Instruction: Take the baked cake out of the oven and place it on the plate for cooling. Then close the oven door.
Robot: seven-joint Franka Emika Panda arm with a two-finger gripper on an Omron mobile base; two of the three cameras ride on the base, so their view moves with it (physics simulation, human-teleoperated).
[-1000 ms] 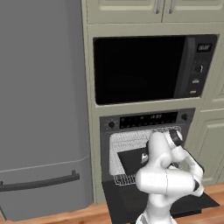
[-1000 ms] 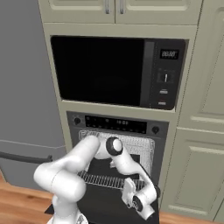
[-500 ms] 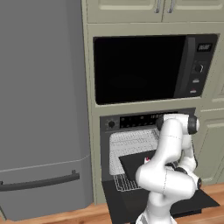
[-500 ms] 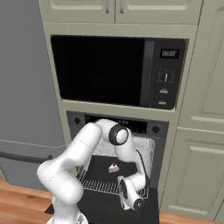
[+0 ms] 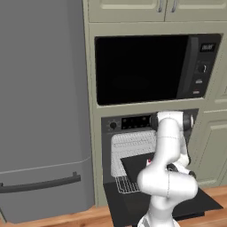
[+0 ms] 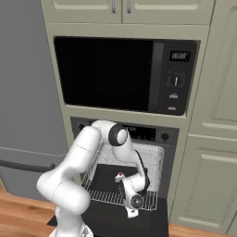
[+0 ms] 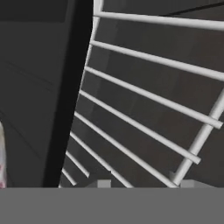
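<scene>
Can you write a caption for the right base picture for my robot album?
White robot arm reaches into the open oven, over its dropped door, toward a dark tray on the wire rack.

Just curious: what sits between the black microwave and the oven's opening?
A dark control strip with round knobs and a small display, clear in the right base view.

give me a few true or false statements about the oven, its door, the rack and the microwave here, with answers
1. The oven door is shut. False: it hangs open, dropped flat.
2. The microwave sits above the oven. True.
3. The wire rack is pulled partway out over the door. True.
4. The fridge stands right of the oven. False: it stands left.
5. The oven strip has a round knob. True.
</scene>
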